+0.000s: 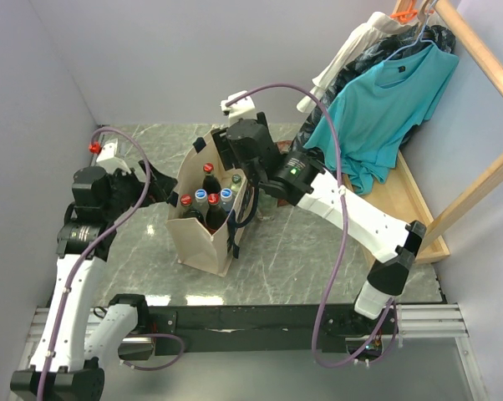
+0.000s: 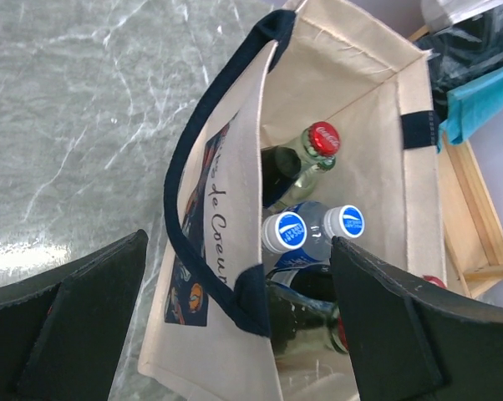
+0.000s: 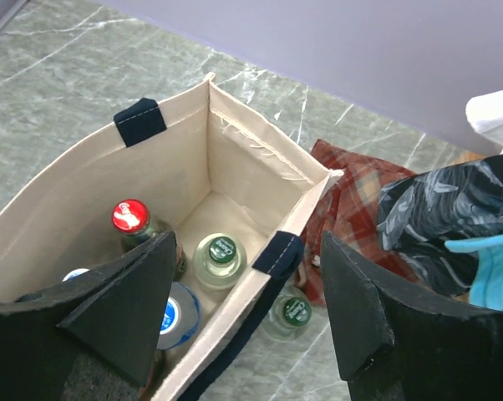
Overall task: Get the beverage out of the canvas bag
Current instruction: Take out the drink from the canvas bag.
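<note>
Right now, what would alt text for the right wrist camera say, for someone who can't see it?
An open canvas bag on a marble table holds bottles with red, green and blue caps, seen from above between the spread black fingers of the right gripper. Another green-capped bottle stands just outside the bag, beside a red plaid cloth.

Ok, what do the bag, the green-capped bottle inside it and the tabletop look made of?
The canvas bag: matte beige woven cloth, judging by the frayed seam and soft creases. The green-capped bottle: clear and glossy, with a plastic-looking cap; whether the body is glass or plastic I cannot tell from above. The tabletop: glossy grey-green marble look with white veins; possibly laminate.
</note>
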Robot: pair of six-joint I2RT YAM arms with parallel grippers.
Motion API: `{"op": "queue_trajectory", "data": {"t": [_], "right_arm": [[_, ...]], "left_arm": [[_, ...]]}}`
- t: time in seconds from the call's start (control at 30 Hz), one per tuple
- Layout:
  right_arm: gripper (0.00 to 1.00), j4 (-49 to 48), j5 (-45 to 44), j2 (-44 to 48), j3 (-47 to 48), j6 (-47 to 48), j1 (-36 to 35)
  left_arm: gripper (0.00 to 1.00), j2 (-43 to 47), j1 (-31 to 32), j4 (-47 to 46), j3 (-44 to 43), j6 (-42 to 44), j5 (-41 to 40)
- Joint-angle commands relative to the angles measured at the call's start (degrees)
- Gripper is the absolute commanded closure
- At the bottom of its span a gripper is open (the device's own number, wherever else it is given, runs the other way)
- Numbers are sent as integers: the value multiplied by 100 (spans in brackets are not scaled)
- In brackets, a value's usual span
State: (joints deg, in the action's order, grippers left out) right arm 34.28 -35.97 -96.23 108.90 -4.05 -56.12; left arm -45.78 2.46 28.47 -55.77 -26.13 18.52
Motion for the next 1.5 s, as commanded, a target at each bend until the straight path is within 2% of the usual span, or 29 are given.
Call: {"op": "queue_trajectory", "data": {"t": [0.0,0.2,0.3,0.53,0.63,0.8,0.97,1.13,1.37,1.47], "right_arm": [[24,-229,54,376,140,256,-13],[22,-54,370,306,280,256,39],[22,226,730,113,675,203,118],[22,492,1451,-362,1379,291,215],[22,465,2057,-563,1466,143,434],[24,474,3805,-854,1669,-490,1076],[25,676,3948,-1258,1827,-394,1331],[27,957,4080,-1671,2074,-535,1463],[27,1203,3834,-1637,1793,-781,1498],[28,1038,3659,-1365,1311,-913,1490]], "left_arm": [[4,-115,-9,-131,-277,108,-85],[4,-221,-9,-43,-548,152,-208],[4,-230,-9,-8,-646,100,-235],[4,-308,-9,-561,-321,-155,-385],[4,-502,0,-623,-399,-208,-393],[4,-704,-9,-632,-514,-173,-683],[4,-932,-17,-579,-681,38,-920],[4,-1284,-44,-684,-786,21,-833],[4,-1398,-44,-1089,-505,-305,-385],[4,-1372,-26,-1072,-514,-244,-446]]}}
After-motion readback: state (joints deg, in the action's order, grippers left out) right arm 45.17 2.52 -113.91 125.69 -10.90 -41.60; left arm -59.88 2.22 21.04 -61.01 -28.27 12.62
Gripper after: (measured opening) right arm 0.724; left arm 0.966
